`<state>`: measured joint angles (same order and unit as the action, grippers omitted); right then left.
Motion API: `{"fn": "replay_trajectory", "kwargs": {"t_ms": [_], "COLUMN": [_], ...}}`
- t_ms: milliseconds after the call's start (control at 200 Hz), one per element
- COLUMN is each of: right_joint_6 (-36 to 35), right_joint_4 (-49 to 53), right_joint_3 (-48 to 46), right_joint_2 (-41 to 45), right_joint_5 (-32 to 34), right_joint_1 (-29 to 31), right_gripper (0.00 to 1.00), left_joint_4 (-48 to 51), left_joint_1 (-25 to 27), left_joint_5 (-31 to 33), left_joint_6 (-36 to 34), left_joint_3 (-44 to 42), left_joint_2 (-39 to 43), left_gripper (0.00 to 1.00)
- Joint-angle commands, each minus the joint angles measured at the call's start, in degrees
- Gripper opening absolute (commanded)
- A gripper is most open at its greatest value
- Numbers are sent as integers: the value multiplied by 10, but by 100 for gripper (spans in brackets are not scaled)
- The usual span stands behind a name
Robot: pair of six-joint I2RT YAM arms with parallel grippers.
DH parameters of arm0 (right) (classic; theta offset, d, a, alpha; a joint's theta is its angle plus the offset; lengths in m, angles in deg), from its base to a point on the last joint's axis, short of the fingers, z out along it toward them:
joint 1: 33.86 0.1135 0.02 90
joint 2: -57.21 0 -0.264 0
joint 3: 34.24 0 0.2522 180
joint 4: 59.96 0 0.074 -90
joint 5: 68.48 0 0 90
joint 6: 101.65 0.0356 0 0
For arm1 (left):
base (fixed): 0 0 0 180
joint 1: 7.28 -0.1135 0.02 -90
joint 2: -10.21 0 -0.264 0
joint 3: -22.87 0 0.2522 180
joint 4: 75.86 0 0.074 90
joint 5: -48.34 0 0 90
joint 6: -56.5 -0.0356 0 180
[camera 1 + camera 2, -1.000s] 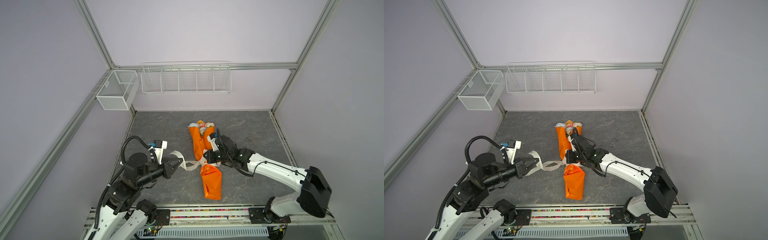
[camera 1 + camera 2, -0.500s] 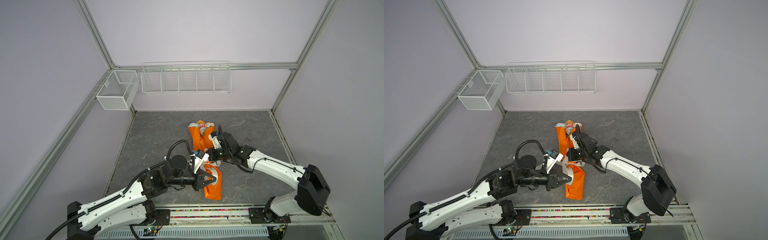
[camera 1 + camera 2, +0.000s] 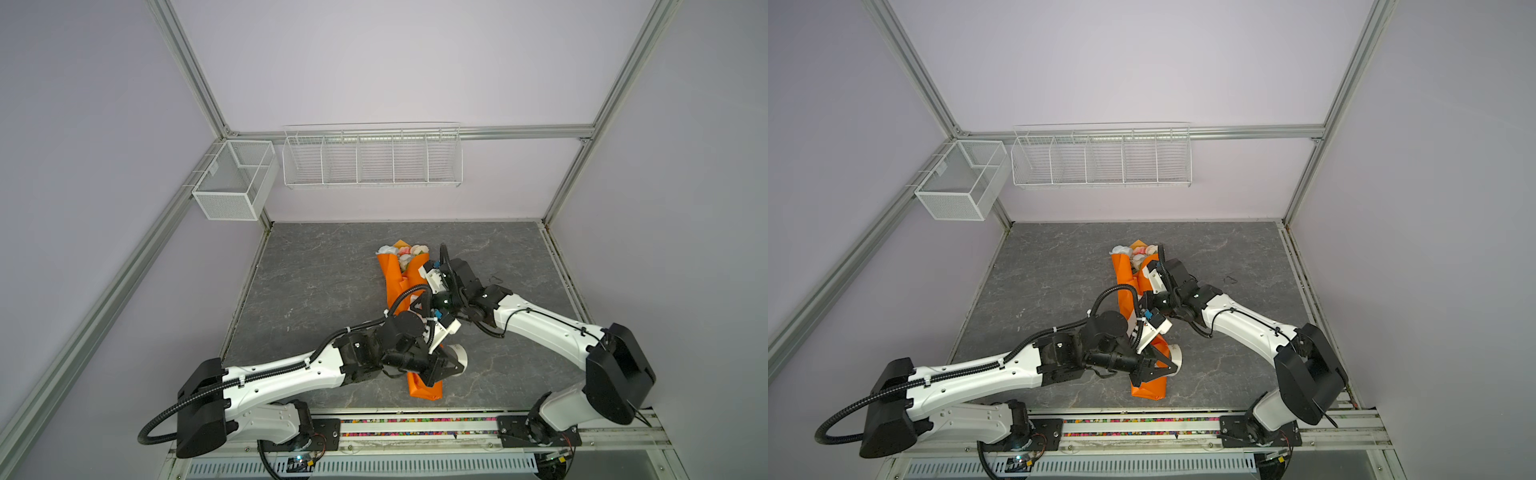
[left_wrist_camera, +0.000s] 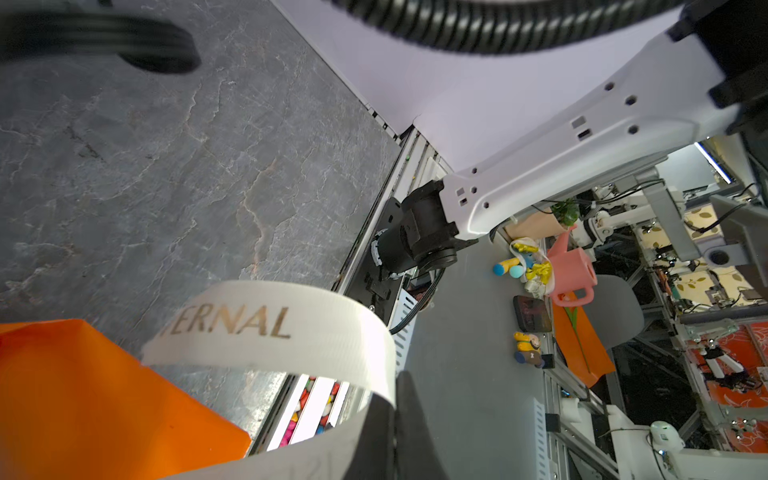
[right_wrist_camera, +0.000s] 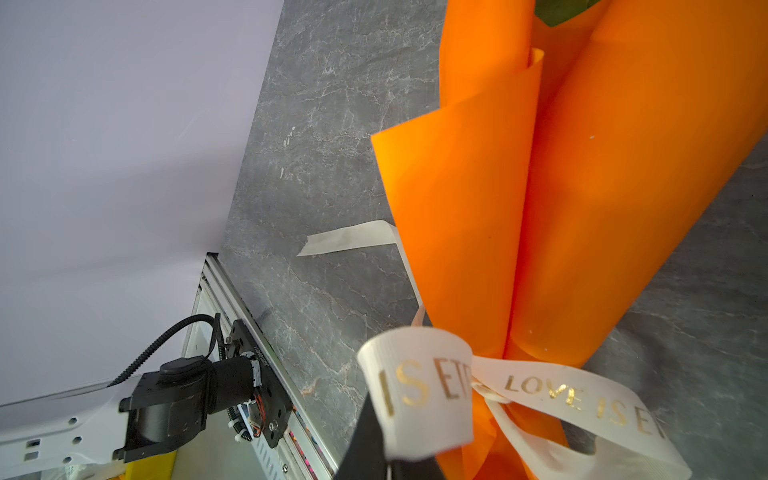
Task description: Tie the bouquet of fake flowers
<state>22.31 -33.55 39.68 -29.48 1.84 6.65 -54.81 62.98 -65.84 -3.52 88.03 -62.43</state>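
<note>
Since a second ago the left gripper (image 3: 446,368) has swung across the bouquet of fake flowers (image 3: 404,254), which lies mid-table in its orange paper (image 3: 394,286), heads toward the back wall. Its jaws are pressed together on a loop of the ribbon (image 4: 270,328). The right gripper (image 5: 388,455) pinches another loop at the wrap's waist. I judge a bow is being formed. Next, one loop must pass around the other, then both pull apart gently. The table (image 3: 324,270) is grey and stone-patterned, with wire baskets (image 3: 372,158) behind.
</note>
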Motion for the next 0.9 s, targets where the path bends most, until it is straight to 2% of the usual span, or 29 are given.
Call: {"fn": "replay_trajectory", "kwargs": {"t_ms": [0,145,325,365,440,495,550,775,900], "right_joint_6": [-19,-26,-29,-30,-33,-33,-33,-30,-27], "right_joint_4": [8,14,18,20,22,23,23,13,7], "right_joint_3": [20,23,25,26,26,26,26,24,21], "right_joint_2": [-8,-10,-11,-11,-13,-14,-16,-23,-23], "right_joint_5": [-21,-23,-33,-34,-36,-37,-39,-50,-54], "right_joint_1": [-11,-21,-36,-37,-41,-43,-43,-44,-44], "right_gripper": [7,7,7,7,7,7,7,7,7], "left_joint_4": [4,10,39,42,54,67,73,73,99], "left_joint_1": [2,2,2,1,1,0,-1,-5,-18], "left_joint_5": [8,31,14,20,43,53,59,69,94], "left_joint_6": [-48,-85,-122,-128,-136,-143,-147,-140,-112], "left_joint_3": [34,73,151,156,156,157,152,87,54], "left_joint_2": [-34,-94,-177,-186,-190,-184,-166,-60,3], "left_gripper": [0,0,1,5,24,37,42,48,44]}}
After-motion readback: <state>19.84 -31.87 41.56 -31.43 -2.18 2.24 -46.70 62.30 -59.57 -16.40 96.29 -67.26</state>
